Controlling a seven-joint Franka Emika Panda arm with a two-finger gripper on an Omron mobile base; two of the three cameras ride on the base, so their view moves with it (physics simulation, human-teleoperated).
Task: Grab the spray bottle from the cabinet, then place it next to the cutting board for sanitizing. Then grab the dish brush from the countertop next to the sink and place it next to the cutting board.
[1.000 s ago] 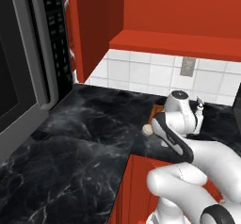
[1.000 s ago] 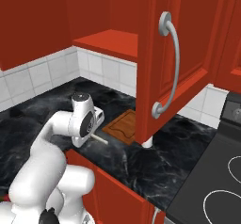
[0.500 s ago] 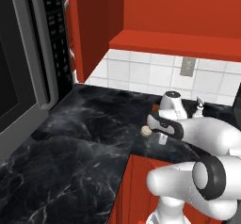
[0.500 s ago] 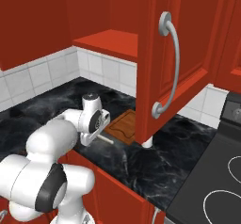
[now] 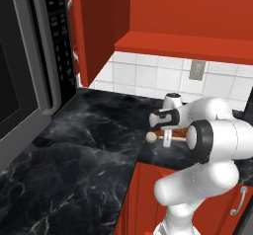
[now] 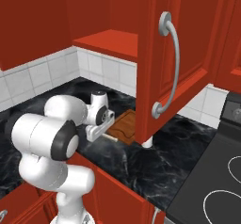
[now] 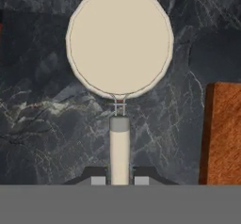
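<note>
My gripper [image 7: 120, 178] is shut on the cream handle of the dish brush [image 7: 119, 42], whose round head points away from me over the black countertop [image 7: 42, 124]. The brush [image 5: 151, 137] hangs just above the countertop [image 5: 89, 145], at the gripper [image 5: 165, 129]. The brown cutting board [image 7: 221, 133] lies close beside it. From the right the gripper [image 6: 100, 128] hovers at the board's [image 6: 124, 123] left edge. The spray bottle [image 6: 147, 143] shows only its white base below the open cabinet door [image 6: 181, 53]. The sink is out of view.
A microwave [image 5: 29, 56] stands at the left end of the counter. The red cabinet shelf [image 5: 183, 44] hangs above the tiled wall. A stove top [image 6: 216, 171] lies to the right of the counter. The open door overhangs the board's right side.
The hand with the brush has shifted slightly toward the cutting board. The arm's elbow has swung up and forward into both base views. The grip on the brush is unchanged.
</note>
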